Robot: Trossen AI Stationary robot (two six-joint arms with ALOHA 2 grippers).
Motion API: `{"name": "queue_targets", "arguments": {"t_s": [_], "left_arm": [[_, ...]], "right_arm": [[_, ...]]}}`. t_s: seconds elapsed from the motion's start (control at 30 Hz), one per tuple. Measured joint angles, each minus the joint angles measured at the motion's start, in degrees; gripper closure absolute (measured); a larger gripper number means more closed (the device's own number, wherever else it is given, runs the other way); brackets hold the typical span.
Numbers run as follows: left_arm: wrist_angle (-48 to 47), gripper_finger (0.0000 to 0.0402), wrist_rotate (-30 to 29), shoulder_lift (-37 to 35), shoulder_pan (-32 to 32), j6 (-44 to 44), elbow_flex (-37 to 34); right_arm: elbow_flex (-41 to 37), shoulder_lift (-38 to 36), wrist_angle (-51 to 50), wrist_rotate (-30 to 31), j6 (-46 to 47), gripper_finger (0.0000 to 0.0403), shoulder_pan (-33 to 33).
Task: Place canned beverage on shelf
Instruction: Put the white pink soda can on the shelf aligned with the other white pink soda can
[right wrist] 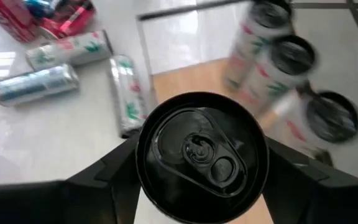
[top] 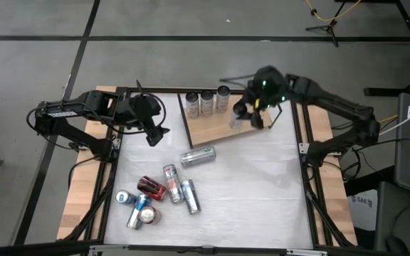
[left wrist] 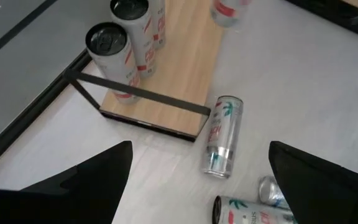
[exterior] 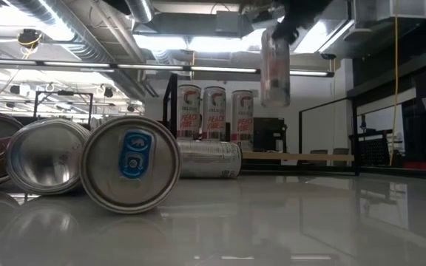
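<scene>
White desk (top: 248, 185) below, the right hand (top: 250, 108) grips a can (exterior: 274, 66) upright above the shelf (top: 219, 128): lower it back and to the right, in line with the three standing cans (top: 206, 102), then release.

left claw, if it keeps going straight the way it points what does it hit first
Probably the silver can lying on its side by the shelf corner; it sits ahead of the open left claw, though depth is unclear.

A slim silver can (exterior: 274, 65) is held upright above the light wooden shelf (top: 216, 128), where three cans (top: 206, 102) stand.
</scene>
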Motion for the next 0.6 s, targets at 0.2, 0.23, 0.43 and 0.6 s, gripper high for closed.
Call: {"name": "queue_targets", "arguments": {"t_s": [0.2,0.23,0.43,0.6], "left_arm": [[0.7,0.0032,0.0,0.0,0.0,0.0,0.0],[0.7,0.0032,0.0,0.0,0.0,0.0,0.0],[0.7,0.0032,-0.1,0.0,0.0,0.0,0.0],[0.6,0.0032,-1.4,0.0,0.0,0.0,0.0]], "right_arm": [[0.0,0.0,-1.6,-5.8,-7.8,0.0152,-10.9],[0.0,0.0,-1.6,-6.6,-9.7,0.0152,-12.7],[0.0,2.5,-2.6,-9.3,-17.4,0.0150,-21.5],[0.1,6.4,-2.5,-12.5,-21.5,0.0149,-26.7]]}}
